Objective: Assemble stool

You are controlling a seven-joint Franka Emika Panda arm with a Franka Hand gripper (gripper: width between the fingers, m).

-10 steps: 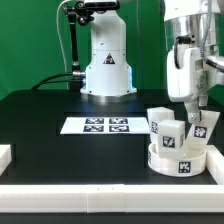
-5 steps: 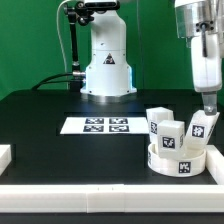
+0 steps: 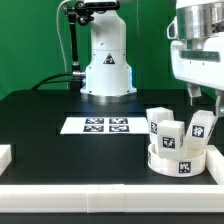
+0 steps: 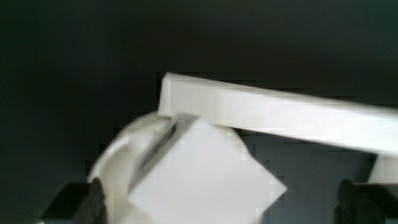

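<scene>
The white round stool seat (image 3: pixel 178 162) lies at the front of the exterior view's right. Three white tagged legs (image 3: pixel 170 134) stand on it, one of them the rightmost leg (image 3: pixel 200 127). My gripper (image 3: pixel 204 100) hangs just above the rightmost leg, open and empty. In the wrist view a blurred white leg (image 4: pixel 196 170) shows below and between the dark fingers (image 4: pixel 71 202), which stand far apart. The gripper (image 4: pixel 217 208) touches nothing that I can see.
The marker board (image 3: pixel 100 125) lies mid-table. The arm's white base (image 3: pixel 107 65) stands at the back. A plain white bar (image 3: pixel 90 190) runs along the front edge, and a white bar (image 4: pixel 294 112) crosses the wrist view. A white block (image 3: pixel 5 155) sits at the exterior view's left.
The gripper was low beside the rightmost leg. It has lifted clear of the legs and turned. The rightmost leg has shifted slightly; the other legs and seat have not moved.
</scene>
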